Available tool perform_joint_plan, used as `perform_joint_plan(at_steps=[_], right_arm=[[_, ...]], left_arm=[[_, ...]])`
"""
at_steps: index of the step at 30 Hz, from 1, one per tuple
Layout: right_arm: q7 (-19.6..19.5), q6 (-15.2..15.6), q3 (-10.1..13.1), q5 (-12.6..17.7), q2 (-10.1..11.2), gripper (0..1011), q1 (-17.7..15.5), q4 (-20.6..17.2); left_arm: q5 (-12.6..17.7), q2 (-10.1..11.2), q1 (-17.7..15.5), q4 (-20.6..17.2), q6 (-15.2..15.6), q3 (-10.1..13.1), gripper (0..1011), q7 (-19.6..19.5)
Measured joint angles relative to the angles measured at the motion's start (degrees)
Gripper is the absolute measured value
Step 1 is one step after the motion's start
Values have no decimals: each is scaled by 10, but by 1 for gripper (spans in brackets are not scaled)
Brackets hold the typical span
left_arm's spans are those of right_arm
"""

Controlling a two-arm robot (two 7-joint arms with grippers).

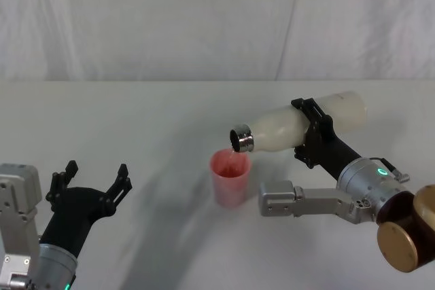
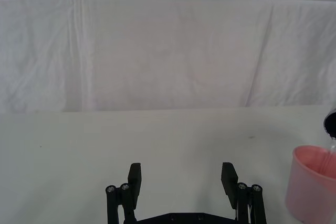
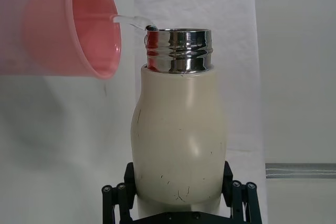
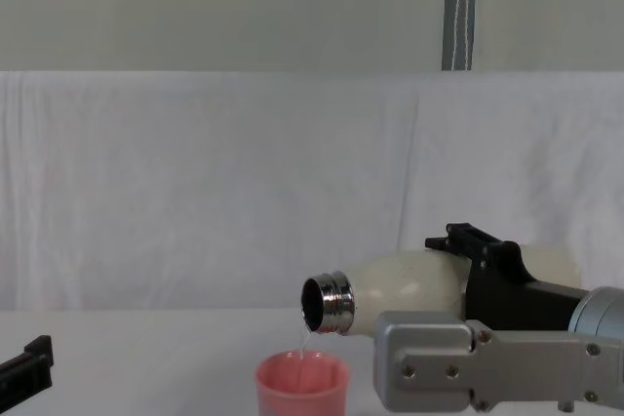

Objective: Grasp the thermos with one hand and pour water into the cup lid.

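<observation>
Pour under way: thermos tipped over the cup lid, water running.

The right gripper (image 1: 314, 132), its jaws clamped around the body of the thermos (image 1: 299, 125), holds the bottle off the table (image 1: 136, 120), near its middle. A thin stream falls from the steel neck into the cup lid (image 1: 230, 178), which stands upright on the table just below the mouth. The grasp and tilt look done; what seems left is finishing the pour and righting the bottle. The thermos's long axis lies almost level, mouth pointing toward the robot's left and slightly down, base toward the right. The left gripper (image 1: 94, 183) is parked near the table's near left corner, jaws apart and empty.
</observation>
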Motion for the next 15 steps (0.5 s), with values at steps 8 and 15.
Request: perform_joint_plan(at_steps=[8,15], right_arm=[[0,2,1,-1,2,951,-1,-1],[0,3,2,-3,4,951,0,-2]], left_arm=[[0,0,0,0,0,0,1001,0],[0,0,0,0,0,0,1001,0]])
